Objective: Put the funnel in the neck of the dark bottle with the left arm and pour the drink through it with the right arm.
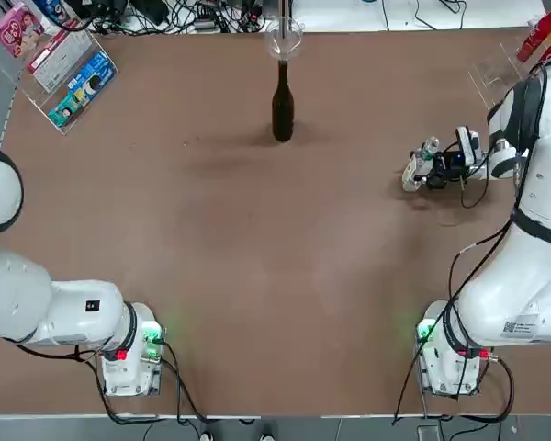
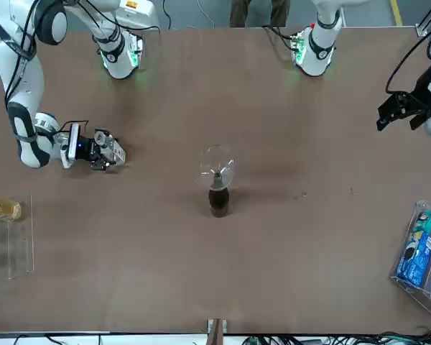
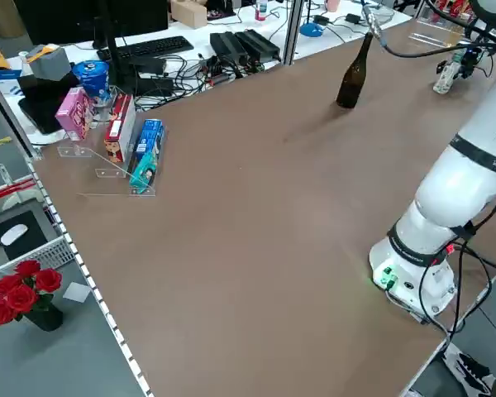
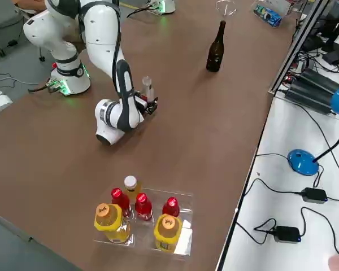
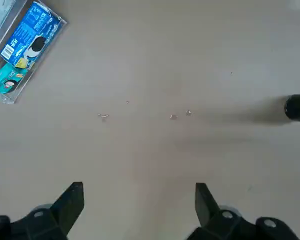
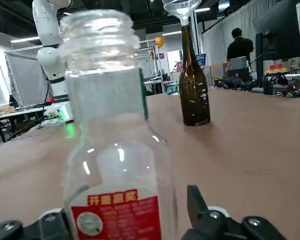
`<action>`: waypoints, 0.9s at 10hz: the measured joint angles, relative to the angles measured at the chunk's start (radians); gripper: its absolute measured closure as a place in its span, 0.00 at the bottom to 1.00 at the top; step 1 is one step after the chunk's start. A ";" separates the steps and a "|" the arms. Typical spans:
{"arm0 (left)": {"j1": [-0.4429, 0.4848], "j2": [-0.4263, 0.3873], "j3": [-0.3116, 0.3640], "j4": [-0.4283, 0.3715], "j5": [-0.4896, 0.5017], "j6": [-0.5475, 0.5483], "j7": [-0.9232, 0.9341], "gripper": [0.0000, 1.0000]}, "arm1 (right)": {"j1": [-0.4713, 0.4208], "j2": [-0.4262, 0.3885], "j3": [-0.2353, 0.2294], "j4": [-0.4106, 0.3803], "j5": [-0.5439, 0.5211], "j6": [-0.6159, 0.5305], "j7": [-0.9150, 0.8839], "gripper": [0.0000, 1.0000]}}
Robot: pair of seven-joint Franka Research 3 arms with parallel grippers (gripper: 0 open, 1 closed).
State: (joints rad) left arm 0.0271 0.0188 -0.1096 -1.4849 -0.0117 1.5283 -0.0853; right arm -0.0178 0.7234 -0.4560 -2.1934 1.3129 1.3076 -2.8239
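Note:
The dark bottle (image 1: 282, 103) stands upright at the far middle of the table, with the clear funnel (image 1: 284, 39) seated in its neck; both also show in the front view, funnel (image 2: 217, 167) above bottle (image 2: 218, 202). The drink (image 6: 117, 150), a small clear uncapped bottle, stands upright on the table at the right (image 1: 415, 171). My right gripper (image 1: 429, 173) is low around it, open, with a small gap between its fingers (image 6: 197, 202) and the bottle. My left gripper (image 5: 137, 200) hangs open and empty above bare table at the left (image 2: 404, 109).
A clear tray of red and yellow bottles (image 4: 141, 217) sits at the right edge. A clear holder with snack packs (image 1: 69, 78) stands at the far left corner. Cables and desks lie beyond the far edge. A person (image 6: 237, 45) stands far behind.

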 joint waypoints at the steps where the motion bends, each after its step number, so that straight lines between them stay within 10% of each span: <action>1: 0.000 0.000 0.000 0.004 0.000 0.000 0.000 0.01 | 0.000 0.005 -0.001 0.000 0.001 0.000 -0.003 0.00; 9: -0.001 -0.001 -0.005 0.023 0.000 0.000 0.004 0.02 | -0.002 0.015 -0.085 0.001 0.005 -0.027 -0.004 0.00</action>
State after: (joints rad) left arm 0.0258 0.0173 -0.1142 -1.4617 -0.0117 1.5283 -0.0810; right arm -0.0203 0.7387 -0.5412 -2.1929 1.3179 1.2801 -2.8280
